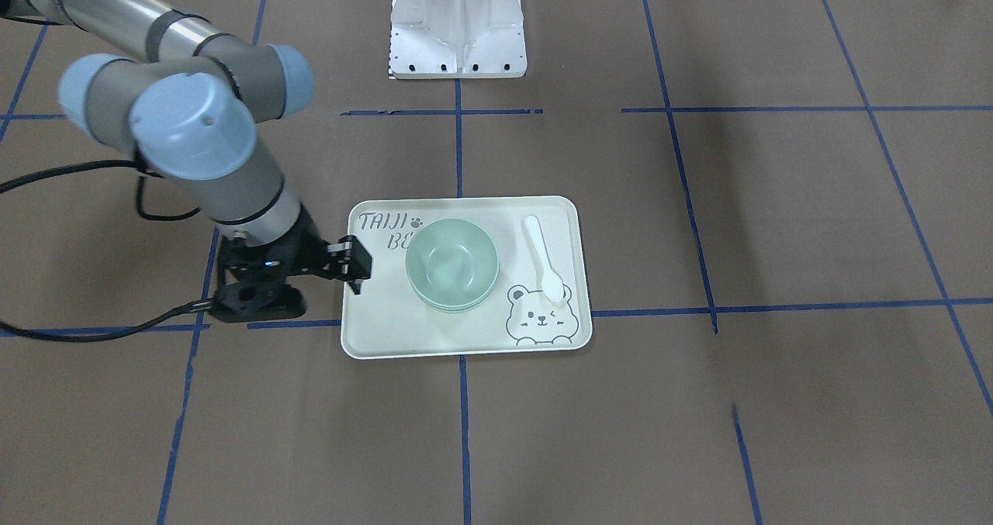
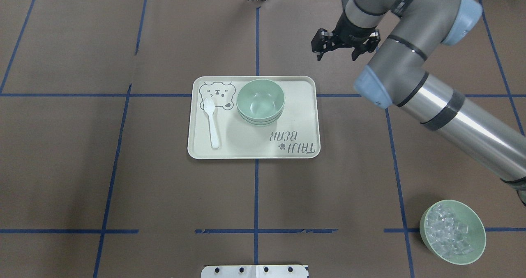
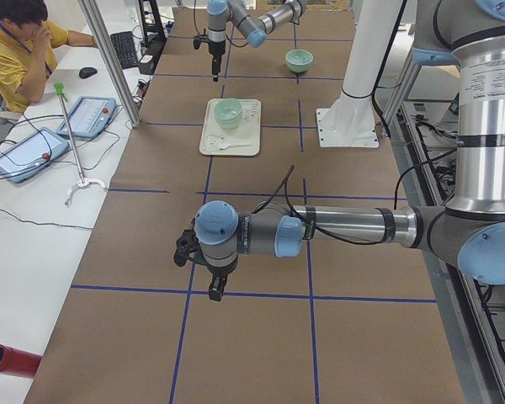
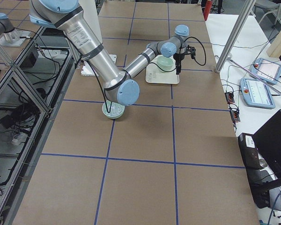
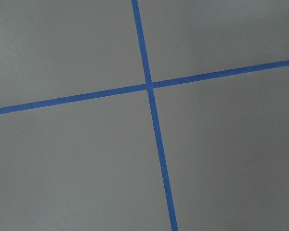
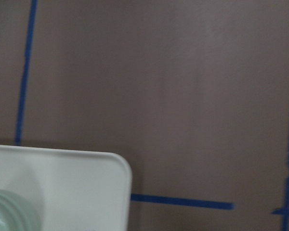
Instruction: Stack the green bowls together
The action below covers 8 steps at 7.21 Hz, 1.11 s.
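Green bowls: the green bowls (image 2: pixel 260 101) sit nested in one stack on the tray (image 2: pixel 238 147), near its middle; three rims show one under another; the stack stands upright and level
Tray contents: a white spoon (image 2: pixel 212 124) lies beside the stack, apart from it
Right pincer: the right pincer (image 2: pixel 336 55) hangs over the bare desk (image 2: pixel 123 187) beyond the tray's far right corner, near it but clear of it; jaws wide, nothing between them
Left pincer: the left pincer (image 3: pixel 206 282) hovers over the desk, well apart from the tray; it shows only in the side view, so wide or narrow cannot be told; its wrist camera shows only desk and blue tape (image 5: pixel 149 86)
Excluded item: the bowl of clear cubes (image 2: pixel 453 232) stands at the near right of the desk, well apart from the tray; not part of the stack
Step in hand: judged as stacking complete; bowls released
Next move: judged to call for no further grasp; raise the right arm clear without brushing the tray rim; leave the bowl of clear cubes where it stands
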### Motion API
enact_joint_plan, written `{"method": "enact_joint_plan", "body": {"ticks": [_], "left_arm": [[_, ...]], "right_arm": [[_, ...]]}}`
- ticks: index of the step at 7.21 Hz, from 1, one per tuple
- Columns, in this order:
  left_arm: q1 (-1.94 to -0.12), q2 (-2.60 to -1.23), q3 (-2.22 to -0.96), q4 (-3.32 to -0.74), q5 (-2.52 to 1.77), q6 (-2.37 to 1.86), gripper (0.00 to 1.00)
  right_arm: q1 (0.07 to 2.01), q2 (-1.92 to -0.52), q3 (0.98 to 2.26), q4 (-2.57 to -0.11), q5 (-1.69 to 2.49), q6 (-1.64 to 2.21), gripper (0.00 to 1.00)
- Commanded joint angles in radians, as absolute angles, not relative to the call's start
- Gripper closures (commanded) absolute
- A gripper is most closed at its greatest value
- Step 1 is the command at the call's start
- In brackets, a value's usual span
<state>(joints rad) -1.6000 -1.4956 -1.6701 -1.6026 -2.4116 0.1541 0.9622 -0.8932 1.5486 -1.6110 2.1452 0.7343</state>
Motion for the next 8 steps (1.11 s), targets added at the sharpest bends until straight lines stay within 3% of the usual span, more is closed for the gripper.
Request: {"method": "enact_joint_plan", "body": {"ticks": [1,4,6,8], "left_arm": [[-1.601,-1.496,-1.672,-1.601,-2.408,0.141,0.00],[-1.600,-1.497,-1.678,-1.606,-2.410,0.127,0.00],[-1.601,-1.497,-1.687,-1.608,-2.401,0.129,0.00],[-1.601,-1.497,-1.703,-1.608,-2.401,0.130,0.00]], "right_arm": [[1.212,-1.045,1.583,-1.733,2.247,0.220,0.00],[1.461,-1.379,1.626,-1.723,2.329,-0.156,0.00],[1.517,-1.516,1.626,-1.720,2.327,-0.143,0.00],[1.517,-1.557,1.625,-1.658,2.327,-0.135,0.00]]}}
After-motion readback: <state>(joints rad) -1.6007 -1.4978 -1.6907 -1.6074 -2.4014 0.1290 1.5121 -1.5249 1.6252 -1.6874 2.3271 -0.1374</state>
